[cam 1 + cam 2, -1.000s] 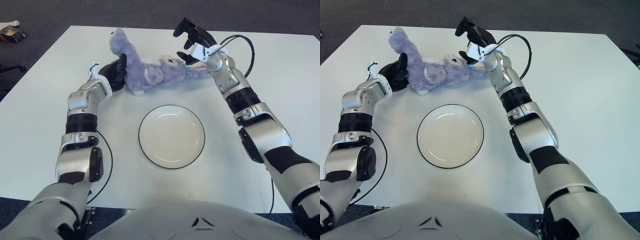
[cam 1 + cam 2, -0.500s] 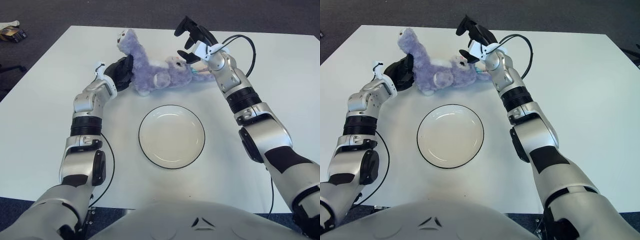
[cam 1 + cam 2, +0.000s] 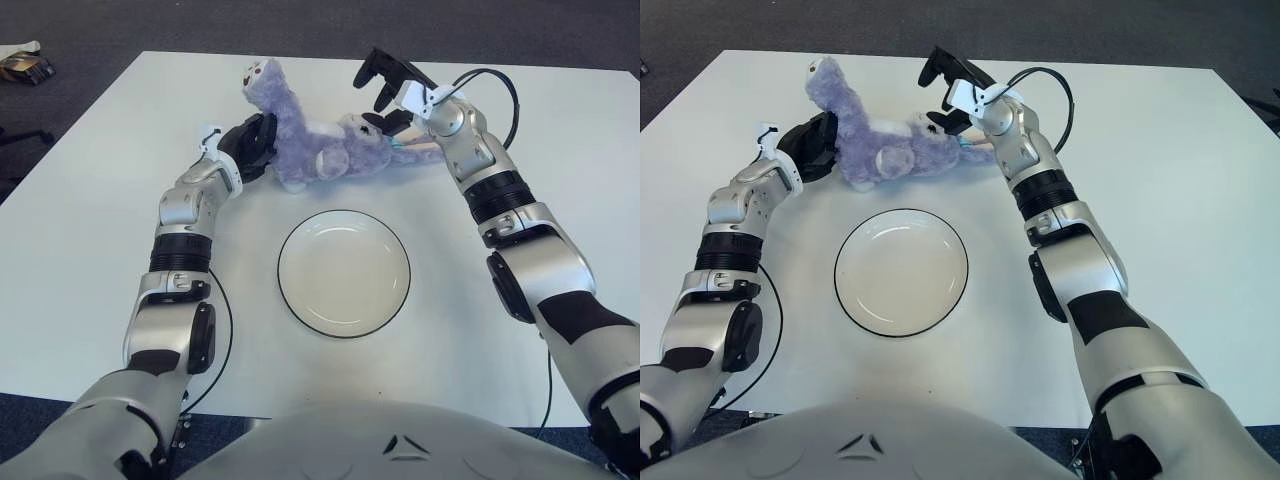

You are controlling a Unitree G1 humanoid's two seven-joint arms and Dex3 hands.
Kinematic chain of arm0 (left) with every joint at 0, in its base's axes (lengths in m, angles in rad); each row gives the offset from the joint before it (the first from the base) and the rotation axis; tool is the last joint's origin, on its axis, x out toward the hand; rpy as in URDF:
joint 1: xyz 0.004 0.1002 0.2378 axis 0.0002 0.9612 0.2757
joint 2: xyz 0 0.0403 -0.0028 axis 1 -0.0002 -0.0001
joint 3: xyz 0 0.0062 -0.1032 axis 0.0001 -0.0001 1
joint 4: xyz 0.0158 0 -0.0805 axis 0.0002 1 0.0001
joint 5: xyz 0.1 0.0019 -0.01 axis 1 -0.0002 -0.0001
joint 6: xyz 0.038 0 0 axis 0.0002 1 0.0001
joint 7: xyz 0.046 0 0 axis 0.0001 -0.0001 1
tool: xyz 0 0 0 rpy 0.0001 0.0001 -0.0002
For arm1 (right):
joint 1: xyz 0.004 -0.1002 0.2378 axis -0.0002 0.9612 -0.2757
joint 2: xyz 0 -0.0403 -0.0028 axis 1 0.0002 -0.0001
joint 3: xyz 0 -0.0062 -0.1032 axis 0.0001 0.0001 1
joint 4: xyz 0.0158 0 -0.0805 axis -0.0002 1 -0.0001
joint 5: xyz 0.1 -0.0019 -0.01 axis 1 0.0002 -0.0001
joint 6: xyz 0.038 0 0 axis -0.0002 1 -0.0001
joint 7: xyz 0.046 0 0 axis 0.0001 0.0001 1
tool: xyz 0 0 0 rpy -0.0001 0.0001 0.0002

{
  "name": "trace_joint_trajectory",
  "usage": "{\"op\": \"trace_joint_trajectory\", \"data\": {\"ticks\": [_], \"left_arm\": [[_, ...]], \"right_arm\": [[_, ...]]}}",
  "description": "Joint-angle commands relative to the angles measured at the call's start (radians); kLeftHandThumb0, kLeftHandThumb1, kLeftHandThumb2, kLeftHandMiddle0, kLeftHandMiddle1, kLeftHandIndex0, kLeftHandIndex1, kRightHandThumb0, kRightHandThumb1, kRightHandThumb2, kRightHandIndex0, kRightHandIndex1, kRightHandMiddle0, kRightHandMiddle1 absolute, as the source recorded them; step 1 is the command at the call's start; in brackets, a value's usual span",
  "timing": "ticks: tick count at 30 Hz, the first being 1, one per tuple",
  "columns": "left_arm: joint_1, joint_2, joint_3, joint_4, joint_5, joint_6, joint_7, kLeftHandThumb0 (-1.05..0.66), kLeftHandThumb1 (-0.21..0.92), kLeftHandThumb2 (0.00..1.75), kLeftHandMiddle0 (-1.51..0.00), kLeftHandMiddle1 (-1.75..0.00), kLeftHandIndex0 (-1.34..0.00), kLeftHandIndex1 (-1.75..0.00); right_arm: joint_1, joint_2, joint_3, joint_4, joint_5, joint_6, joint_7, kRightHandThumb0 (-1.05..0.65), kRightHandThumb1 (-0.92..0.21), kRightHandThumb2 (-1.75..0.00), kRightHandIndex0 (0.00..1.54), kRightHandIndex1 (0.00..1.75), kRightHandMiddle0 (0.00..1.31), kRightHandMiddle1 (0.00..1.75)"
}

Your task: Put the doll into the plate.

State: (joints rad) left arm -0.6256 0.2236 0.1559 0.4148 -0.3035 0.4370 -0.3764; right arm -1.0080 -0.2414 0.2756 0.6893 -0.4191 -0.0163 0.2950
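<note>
A purple plush doll [image 3: 312, 148] lies on the white table [image 3: 90, 250], just behind the empty white plate [image 3: 343, 272] with a dark rim. One of its limbs sticks up at the far end. My left hand [image 3: 250, 147] is at the doll's left side, its dark fingers pressed against the plush. My right hand [image 3: 388, 88] hovers over the doll's head on the right, fingers spread, the lowest one close to the head. In the right eye view the doll [image 3: 880, 147] lies between the left hand [image 3: 810, 150] and the right hand [image 3: 953, 85].
A black cable [image 3: 505, 95] loops off my right wrist above the table. The far table edge runs just behind the doll. A small box [image 3: 22, 67] lies on the dark floor beyond the table's far left corner.
The left hand has slid to the right with the doll, whose raised limb has tipped more upright. The right hand has shifted slightly right and stays above the head.
</note>
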Motion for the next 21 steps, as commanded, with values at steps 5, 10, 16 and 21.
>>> {"op": "trace_joint_trajectory", "data": {"ticks": [5,10,16,21], "left_arm": [[0.013,-0.014,-0.006,-0.001,0.014,-0.030,0.013,-0.54,0.73,0.72,-0.18,-1.13,0.00,-0.59],[0.015,-0.024,-0.002,-0.006,0.013,-0.033,0.028,-0.55,0.75,0.71,-0.19,-1.14,0.00,-0.66],[0.012,-0.039,0.012,-0.003,0.008,-0.026,0.062,-0.58,0.78,0.69,-0.23,-1.18,0.00,-0.75],[0.005,-0.045,0.014,-0.004,0.006,-0.007,0.086,-0.62,0.86,0.61,-0.27,-1.31,0.00,-0.69]], "right_arm": [[-0.058,-0.061,0.030,-0.017,0.006,0.024,0.184,-0.59,-0.52,-0.84,0.25,0.88,0.00,0.97],[-0.078,-0.088,0.058,-0.023,-0.005,0.020,0.281,-0.63,-0.53,-0.79,0.20,0.77,0.00,0.82],[-0.108,-0.118,0.098,-0.042,-0.029,0.031,0.379,-0.70,-0.56,-0.73,0.20,0.71,0.00,0.73],[-0.125,-0.143,0.141,-0.048,-0.065,-0.036,0.417,-0.75,-0.62,-0.65,0.22,0.81,0.00,0.67]]}}
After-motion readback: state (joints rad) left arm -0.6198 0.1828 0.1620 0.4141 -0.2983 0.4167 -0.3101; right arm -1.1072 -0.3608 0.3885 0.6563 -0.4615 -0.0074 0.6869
